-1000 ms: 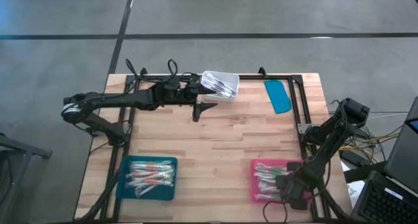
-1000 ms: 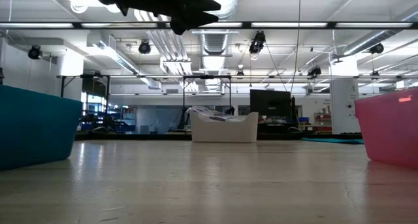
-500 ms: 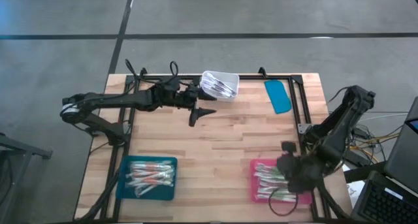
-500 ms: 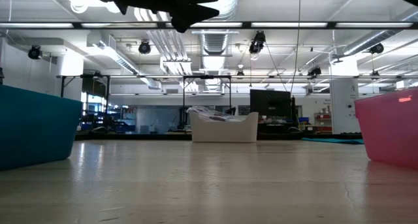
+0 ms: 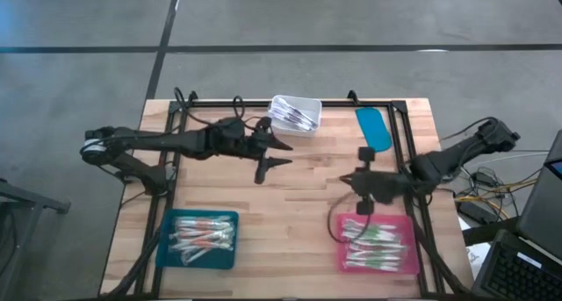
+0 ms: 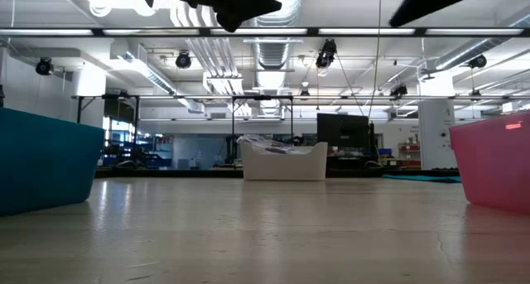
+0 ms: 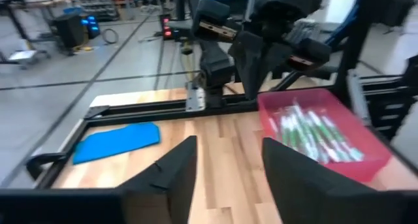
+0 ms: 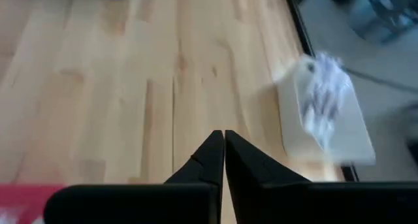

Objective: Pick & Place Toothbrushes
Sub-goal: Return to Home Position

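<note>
High view: left gripper (image 5: 277, 156), 12 o'clock, jaws apart, empty; right gripper (image 5: 351, 181), 3 o'clock, jaws pressed together, empty. Thin whitish toothbrushes (image 5: 378, 244) lie in pink rectangular tray (image 5: 342, 248), 5 o'clock. Retract high, clear of rims.

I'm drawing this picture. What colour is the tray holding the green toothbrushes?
The tray is pink; the high view shows it best.
</note>
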{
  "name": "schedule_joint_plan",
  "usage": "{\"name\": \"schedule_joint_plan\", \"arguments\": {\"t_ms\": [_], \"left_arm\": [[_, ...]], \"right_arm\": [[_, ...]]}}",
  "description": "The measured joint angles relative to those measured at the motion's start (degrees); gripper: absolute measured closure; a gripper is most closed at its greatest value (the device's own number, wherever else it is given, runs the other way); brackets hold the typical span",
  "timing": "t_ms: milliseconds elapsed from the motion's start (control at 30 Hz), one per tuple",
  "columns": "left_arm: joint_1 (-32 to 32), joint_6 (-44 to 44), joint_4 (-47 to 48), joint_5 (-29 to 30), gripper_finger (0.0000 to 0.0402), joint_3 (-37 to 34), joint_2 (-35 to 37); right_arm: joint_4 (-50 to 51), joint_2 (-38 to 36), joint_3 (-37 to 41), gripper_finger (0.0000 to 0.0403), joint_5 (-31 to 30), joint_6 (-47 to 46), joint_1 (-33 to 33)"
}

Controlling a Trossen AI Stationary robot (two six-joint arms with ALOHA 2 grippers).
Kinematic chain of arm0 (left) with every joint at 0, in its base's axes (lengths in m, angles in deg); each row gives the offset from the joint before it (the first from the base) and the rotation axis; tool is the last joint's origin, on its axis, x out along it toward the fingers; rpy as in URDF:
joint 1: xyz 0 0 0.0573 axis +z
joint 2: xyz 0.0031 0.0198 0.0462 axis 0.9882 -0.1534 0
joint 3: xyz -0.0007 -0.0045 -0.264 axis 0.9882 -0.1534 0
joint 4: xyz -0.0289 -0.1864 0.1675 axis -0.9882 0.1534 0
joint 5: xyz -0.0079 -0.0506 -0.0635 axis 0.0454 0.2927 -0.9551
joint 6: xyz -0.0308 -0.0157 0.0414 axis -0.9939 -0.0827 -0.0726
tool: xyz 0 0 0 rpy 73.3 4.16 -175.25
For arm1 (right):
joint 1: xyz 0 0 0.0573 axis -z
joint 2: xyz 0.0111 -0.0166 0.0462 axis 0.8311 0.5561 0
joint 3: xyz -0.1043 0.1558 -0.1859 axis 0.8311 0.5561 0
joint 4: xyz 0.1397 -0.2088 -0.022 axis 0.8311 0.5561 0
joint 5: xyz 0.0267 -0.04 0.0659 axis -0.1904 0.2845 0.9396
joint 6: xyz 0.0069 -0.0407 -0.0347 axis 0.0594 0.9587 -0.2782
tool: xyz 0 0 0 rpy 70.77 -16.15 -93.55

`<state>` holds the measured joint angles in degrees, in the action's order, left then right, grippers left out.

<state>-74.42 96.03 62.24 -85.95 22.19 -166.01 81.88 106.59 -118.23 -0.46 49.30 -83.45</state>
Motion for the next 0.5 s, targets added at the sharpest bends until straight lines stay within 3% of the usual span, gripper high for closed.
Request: {"name": "schedule_joint_plan", "arguments": {"t_ms": [233,400,500], "left_arm": [[-0.65,1.42,-1.58,2.63,0.0313,-1.95,0.02],[-0.43,1.59,-4.13,4.11,0.0382,-7.38,1.59],[-0.05,1.81,-5.52,7.01,0.0394,-11.67,4.98]], "right_arm": [[-23.23,-0.17,7.58,0.0394,24.60,19.10,16.57],[-30.12,-0.35,11.37,0.0394,31.62,24.73,26.10],[-31.00,-0.63,12.25,0.0394,33.16,26.37,29.39]]}}
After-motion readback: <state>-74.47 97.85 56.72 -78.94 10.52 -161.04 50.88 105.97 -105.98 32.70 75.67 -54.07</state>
